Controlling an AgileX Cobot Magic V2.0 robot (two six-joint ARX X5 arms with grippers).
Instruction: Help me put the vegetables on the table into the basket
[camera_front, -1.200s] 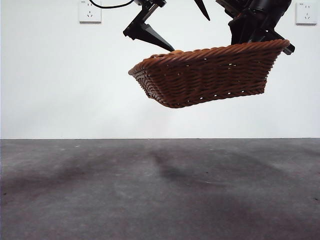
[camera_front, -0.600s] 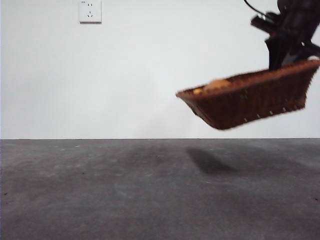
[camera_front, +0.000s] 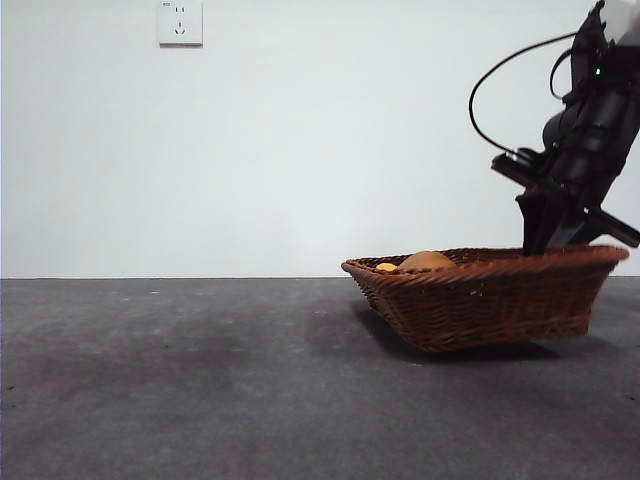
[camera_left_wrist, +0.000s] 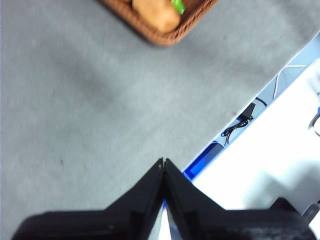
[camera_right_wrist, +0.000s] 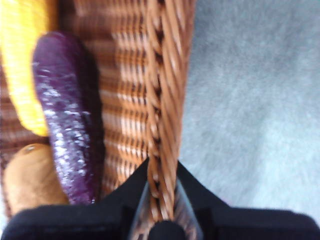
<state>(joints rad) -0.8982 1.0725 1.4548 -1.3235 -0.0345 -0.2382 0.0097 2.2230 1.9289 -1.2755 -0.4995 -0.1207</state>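
The brown wicker basket (camera_front: 480, 295) is held just above the grey table (camera_front: 200, 380) at the right of the front view. My right gripper (camera_right_wrist: 162, 187) is shut on the basket's braided rim (camera_right_wrist: 162, 100), seen as the dark arm (camera_front: 575, 160) above its right end. Inside lie the yellow corn cob (camera_right_wrist: 22, 60), the purple eggplant (camera_right_wrist: 67, 115) and the tan potato (camera_right_wrist: 30, 177); the potato's top (camera_front: 427, 261) shows over the rim. My left gripper (camera_left_wrist: 163, 167) is shut and empty, high above the table, with the basket's corner (camera_left_wrist: 160, 22) far ahead.
A white wall with a socket (camera_front: 180, 22) stands behind the table. The left wrist view shows the table's edge with cables (camera_left_wrist: 245, 117) and a white floor beyond it.
The basket has moved right and down to just above the table, carried by my right gripper. The second arm seen above it a second ago has left the front view.
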